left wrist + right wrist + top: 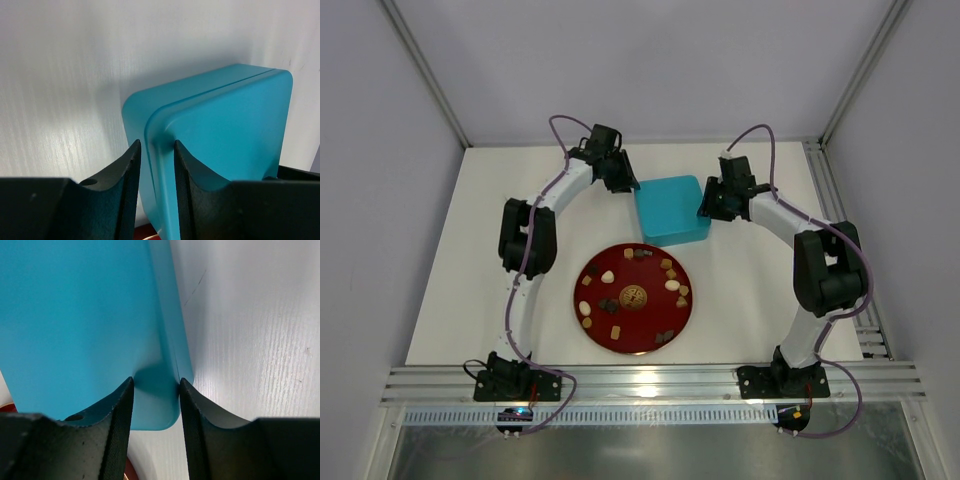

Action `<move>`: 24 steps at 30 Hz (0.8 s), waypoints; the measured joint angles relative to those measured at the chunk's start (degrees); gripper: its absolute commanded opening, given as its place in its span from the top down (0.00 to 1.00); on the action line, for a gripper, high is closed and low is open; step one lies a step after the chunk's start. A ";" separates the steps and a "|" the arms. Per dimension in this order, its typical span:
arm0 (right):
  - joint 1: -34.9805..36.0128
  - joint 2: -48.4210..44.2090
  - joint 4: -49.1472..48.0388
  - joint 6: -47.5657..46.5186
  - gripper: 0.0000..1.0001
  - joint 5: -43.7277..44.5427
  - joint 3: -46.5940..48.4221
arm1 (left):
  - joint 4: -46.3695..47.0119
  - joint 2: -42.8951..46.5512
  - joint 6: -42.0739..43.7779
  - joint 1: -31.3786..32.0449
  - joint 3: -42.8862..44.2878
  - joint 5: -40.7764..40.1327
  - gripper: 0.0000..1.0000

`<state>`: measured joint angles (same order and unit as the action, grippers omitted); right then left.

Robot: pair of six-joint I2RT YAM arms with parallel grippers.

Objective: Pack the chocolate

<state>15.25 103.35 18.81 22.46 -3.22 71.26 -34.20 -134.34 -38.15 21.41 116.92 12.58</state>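
The chocolate (672, 285) lies as several small brown, tan and cream pieces on a round red plate (640, 275) at mid-table. Behind the plate stands a closed teal box (672, 210). My left gripper (628, 186) is at the box's left edge. In the left wrist view the left gripper (157, 145) is part open at the corner of the teal box (225, 130). My right gripper (705, 212) is at the box's right edge. Seen from the right wrist, the right gripper (156, 382) pinches a corner of the teal box (75, 315), both fingers touching it.
A gold emblem (634, 296) marks the plate's centre. The red plate shows as a sliver at the bottom of the left wrist view (145, 232). White table (470, 260) spreads to both sides, with cage walls around and a metal rail (650, 380) at the near edge.
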 measured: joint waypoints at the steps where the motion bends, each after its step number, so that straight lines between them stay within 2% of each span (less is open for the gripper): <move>1: -0.17 -0.02 -0.31 0.22 0.59 0.11 -0.07 | 0.00 0.00 0.11 0.00 0.00 0.00 0.69; 9: -0.42 -0.09 -0.17 0.42 0.59 0.48 0.00 | 0.02 0.02 1.16 0.00 -0.04 0.13 0.68; 14: -0.37 0.13 1.18 0.68 0.66 1.05 0.63 | 0.26 0.59 1.20 -0.07 -1.16 0.70 0.68; 24: -0.04 0.02 2.73 1.99 0.71 2.91 0.85 | 0.24 1.14 2.08 -0.11 -1.99 1.57 0.67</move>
<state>15.20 103.37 21.54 24.45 -0.32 72.12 -33.95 -133.21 -36.07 21.30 114.93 14.15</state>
